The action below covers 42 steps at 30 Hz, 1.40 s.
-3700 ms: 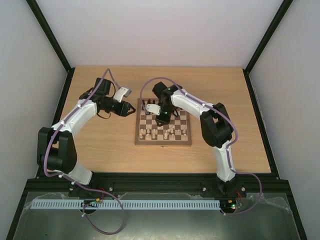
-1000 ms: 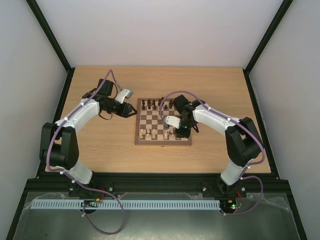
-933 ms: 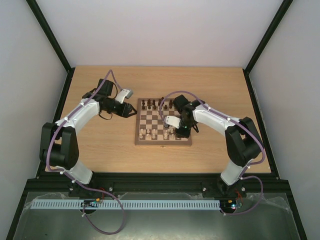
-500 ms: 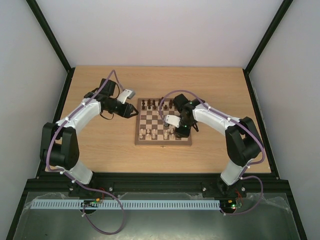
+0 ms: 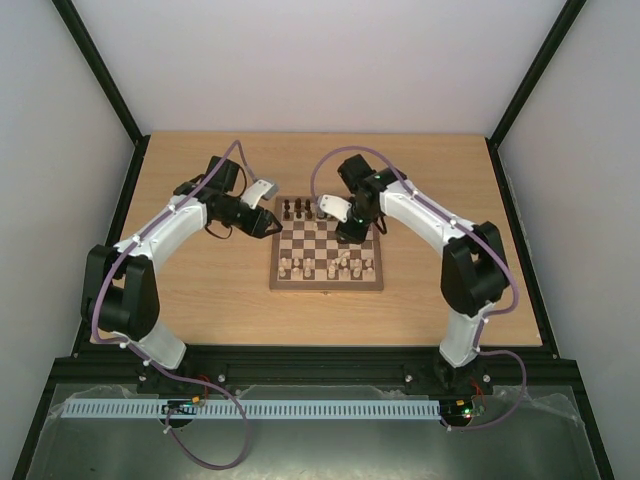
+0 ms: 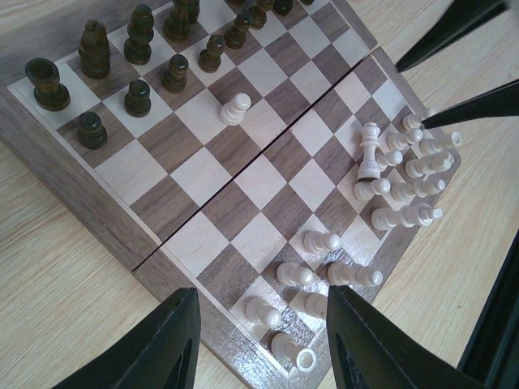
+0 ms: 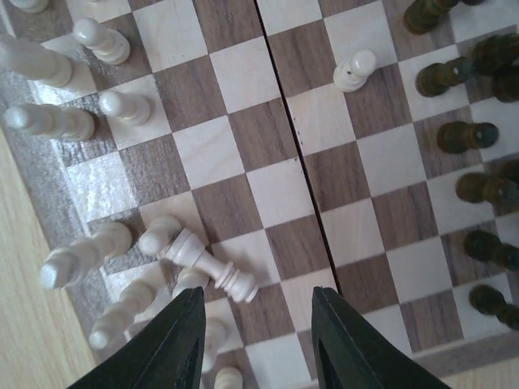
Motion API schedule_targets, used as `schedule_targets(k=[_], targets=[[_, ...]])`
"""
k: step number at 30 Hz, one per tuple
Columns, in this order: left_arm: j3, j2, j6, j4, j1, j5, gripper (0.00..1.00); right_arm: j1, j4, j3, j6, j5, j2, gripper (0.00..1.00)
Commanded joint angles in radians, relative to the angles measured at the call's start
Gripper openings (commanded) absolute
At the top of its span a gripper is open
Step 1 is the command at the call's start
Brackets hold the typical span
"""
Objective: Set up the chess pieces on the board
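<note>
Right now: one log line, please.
left tool: open, empty | right tool: open, empty, above square wooden chessboard | one pale cream wooden pawn next to dark brown pieces

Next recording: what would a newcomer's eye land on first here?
A lone cream wooden pawn stands just in front of the dark brown wooden pieces, far from its own set. Among the crowded cream pieces at the near edge of the square checked wooden board, one cream piece lies toppled. The left gripper and the right gripper are open.

Top external looks down from high on the near side; both wrist cameras sit close above the board [image 6: 268, 174], sharing its centre seam.
</note>
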Motion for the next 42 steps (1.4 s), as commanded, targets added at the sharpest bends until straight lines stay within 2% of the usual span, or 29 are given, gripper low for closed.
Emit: schedule_targets(k=[1, 10, 42], targets=[[0.025, -0.016, 0.020, -0.029, -0.004, -0.003, 0.46, 0.013, -0.102, 0.066, -0.027, -0.025, 0.091, 0.38], [0.012, -0.027, 0.018, -0.019, 0.004, 0.000, 0.46, 0.044, -0.138, 0.106, -0.092, 0.063, 0.175, 0.39], [0.011, -0.007, 0.004, -0.009, 0.012, 0.010, 0.47, 0.083, -0.170, 0.098, -0.098, 0.075, 0.230, 0.40]])
